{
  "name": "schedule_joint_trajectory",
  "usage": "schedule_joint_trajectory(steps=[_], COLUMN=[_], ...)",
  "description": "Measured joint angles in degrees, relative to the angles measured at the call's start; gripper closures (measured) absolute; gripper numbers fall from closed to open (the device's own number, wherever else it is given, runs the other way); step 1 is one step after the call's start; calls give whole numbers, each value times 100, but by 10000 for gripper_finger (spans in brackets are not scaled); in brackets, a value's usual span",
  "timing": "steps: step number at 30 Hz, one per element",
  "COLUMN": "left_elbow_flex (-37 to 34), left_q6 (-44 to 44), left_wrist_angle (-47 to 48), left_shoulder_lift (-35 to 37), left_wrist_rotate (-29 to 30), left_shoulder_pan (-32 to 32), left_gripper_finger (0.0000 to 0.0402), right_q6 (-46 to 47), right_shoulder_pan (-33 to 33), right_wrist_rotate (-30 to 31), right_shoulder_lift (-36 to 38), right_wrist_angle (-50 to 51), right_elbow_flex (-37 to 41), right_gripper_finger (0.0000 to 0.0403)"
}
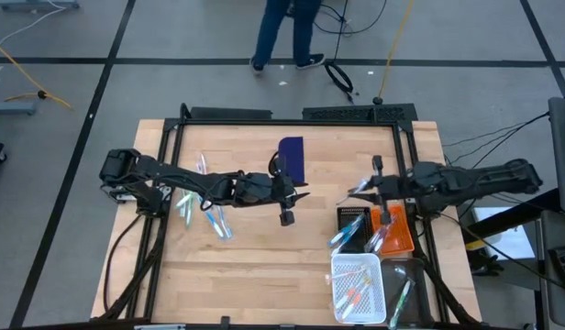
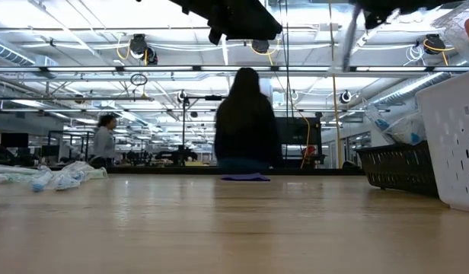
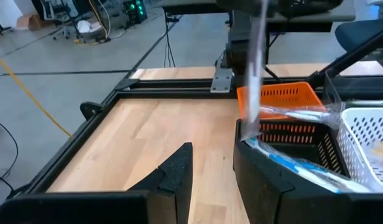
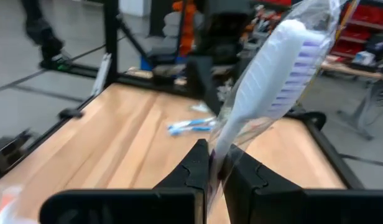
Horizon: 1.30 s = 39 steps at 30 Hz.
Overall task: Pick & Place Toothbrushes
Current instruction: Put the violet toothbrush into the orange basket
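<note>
Right end effector (image 4: 217, 167) clamped on 1 wrapped white toothbrush (image 4: 275, 78), raised over the black basket (image 1: 352, 220). Left end effector (image 1: 299, 195) mid-counter (image 1: 264, 266), fingers apart, empty. More toothbrushes (image 1: 202, 207) lying loose at counter's left; others in the white basket (image 1: 358, 264)

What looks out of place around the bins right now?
Two wrapped toothbrushes lean across the black basket's edge onto the table instead of lying inside. Another sticks out of the clear bin. The right gripper holds a wrapped toothbrush, jaws shut.
</note>
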<state>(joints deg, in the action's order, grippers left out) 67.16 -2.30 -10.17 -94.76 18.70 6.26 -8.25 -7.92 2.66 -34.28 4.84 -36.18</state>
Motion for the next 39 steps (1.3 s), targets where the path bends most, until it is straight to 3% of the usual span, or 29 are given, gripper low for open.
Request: schedule_joint_trajectory(steps=[7, 13, 25, 39], left_elbow_flex=[0, 0, 0, 0], left_q6=[19, 37, 129, 202], left_wrist_angle=[0, -53, -39, -35], left_shoulder_lift=[0, 0, 0, 0], left_wrist_rotate=[-5, -11, -11, -9], left_shoulder_pan=[-12, -55, -74, -225], left_gripper_finger=[284, 284, 284, 284], right_q6=[15, -149, -457, -142], right_shoulder_pan=[-427, -656, -1019, -1100], right_wrist_rotate=[0, 9, 166, 90], right_shoulder_lift=[520, 522, 565, 577], right_wrist_angle=[1084, 2394, 3336, 5341], right_elbow_flex=[-13, -411, -497, -1309], right_gripper_finger=[388, 388, 388, 388])
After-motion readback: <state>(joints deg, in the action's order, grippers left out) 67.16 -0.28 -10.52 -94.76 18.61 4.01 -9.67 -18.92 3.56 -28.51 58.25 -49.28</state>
